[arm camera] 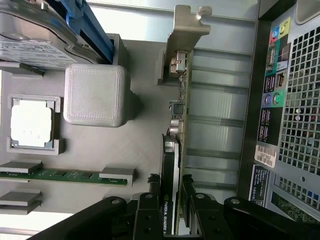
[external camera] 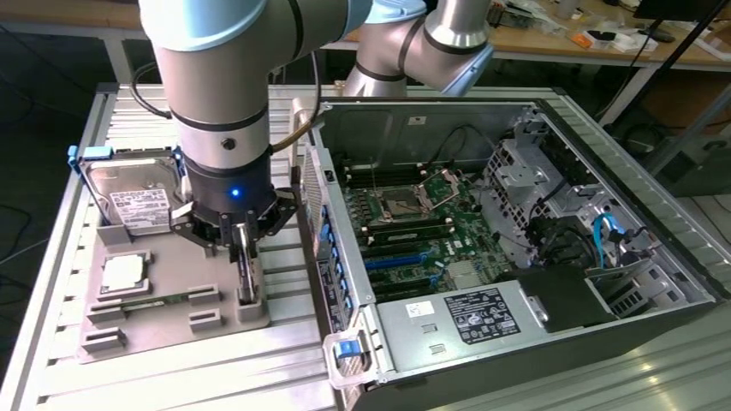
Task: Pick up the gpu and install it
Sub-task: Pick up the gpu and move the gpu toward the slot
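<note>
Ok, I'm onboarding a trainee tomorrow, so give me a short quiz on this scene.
1. True or false: the gpu is already seated in the computer case.
2. What colour are the handles on the hard drive?
3. The tool is closed on: A) the hard drive, B) the computer case, C) the gpu.
Key: 1 false; 2 blue; 3 C.

Arm (external camera: 217, 77) vertical; tool (arm camera: 171, 197) pointing down, clamped.
</note>
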`<state>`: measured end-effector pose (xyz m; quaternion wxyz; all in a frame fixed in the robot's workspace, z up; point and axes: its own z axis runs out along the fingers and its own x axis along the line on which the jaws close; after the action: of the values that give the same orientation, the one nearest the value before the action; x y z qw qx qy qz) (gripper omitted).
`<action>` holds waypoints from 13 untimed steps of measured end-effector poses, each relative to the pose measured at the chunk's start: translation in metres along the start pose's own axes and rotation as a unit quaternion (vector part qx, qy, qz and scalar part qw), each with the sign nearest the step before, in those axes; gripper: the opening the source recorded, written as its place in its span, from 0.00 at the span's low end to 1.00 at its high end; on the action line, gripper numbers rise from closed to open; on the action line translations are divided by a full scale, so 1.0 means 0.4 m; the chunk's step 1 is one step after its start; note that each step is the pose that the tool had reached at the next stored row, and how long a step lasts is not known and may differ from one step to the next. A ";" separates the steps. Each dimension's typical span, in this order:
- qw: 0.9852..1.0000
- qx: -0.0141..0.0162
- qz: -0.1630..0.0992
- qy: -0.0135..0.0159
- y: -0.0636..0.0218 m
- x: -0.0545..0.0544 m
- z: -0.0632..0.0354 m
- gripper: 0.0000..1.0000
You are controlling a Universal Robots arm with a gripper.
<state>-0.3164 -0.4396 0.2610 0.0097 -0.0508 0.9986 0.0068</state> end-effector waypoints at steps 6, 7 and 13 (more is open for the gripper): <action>1.000 0.000 0.000 0.000 0.000 -0.001 -0.029 0.28; 1.000 0.000 0.000 0.000 0.000 -0.001 -0.035 0.28; 1.000 0.000 0.000 0.000 0.001 -0.002 -0.077 0.28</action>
<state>-0.3164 -0.4396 0.2918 0.0097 -0.0508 0.9986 0.0068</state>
